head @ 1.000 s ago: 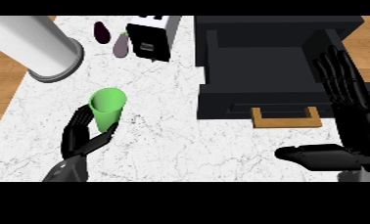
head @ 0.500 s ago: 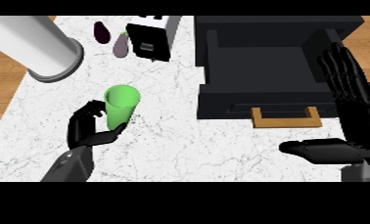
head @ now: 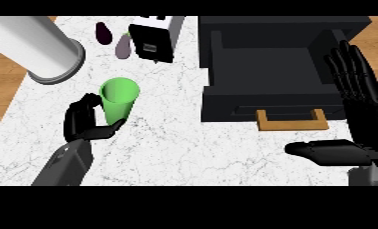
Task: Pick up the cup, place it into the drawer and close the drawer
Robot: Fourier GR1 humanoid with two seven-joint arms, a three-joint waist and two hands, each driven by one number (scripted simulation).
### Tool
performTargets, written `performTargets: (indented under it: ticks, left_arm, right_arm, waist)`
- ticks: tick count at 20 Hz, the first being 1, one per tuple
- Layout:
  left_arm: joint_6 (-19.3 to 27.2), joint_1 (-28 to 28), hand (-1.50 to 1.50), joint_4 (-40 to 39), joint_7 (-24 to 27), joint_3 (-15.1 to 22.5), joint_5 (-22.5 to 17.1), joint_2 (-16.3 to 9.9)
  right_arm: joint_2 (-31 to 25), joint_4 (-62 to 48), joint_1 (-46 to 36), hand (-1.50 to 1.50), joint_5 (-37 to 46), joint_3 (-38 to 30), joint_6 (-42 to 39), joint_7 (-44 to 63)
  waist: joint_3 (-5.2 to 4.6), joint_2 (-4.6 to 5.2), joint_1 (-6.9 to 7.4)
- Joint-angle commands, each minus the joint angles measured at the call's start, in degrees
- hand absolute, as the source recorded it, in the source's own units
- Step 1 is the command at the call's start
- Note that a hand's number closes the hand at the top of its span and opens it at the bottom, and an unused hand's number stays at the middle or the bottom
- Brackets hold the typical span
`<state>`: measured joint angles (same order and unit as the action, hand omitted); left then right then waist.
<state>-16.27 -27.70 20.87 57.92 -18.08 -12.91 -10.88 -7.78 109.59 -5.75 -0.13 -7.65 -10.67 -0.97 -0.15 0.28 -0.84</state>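
The left hand (head: 87,123) has its fingers and thumb curled round the bright green plastic cup (head: 119,99), which is held upright at about nine o'clock just above the white marbled counter (head: 192,148). This looks like the pick-up step, with the carry yet to come. Next the cup would need to travel toward three o'clock, over the front wall of the open black drawer (head: 277,75) with its tan wooden handle (head: 291,121), and down inside. The right hand (head: 353,103) rests at the right edge, fingers straight. At eleven o'clock lies a big grey cylinder (head: 40,48); toward twelve, two small purple aubergines (head: 112,40) beside a black-and-white box (head: 155,38). Wooden floor (head: 11,78) shows beyond.
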Motion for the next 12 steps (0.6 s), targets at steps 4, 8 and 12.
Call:
performTargets:
  ticks: [4,8,12]
  left_arm:
    - [-7.5,-2.5,1.50,6.2,4.0,2.8,0.5,1.0]
    - [-5.3,-4.2,1.50,15.6,-4.3,5.3,-0.3,2.9]
    - [1.5,-5.2,1.50,26.0,-12.0,8.5,0.9,4.1]
  right_arm:
    - [-0.9,1.9,0.9,-1.50,-0.9,-1.0,-0.3,1.8]
    - [0.2,3.1,1.3,-1.50,0.8,0.2,1.0,2.5]
    - [-2.3,3.8,3.0,-1.50,-2.8,-3.1,-1.6,3.0]
  waist:
    - [0.11,-0.31,0.23]
    - [0.22,-0.75,1.36]
    - [0.24,-0.84,1.37]
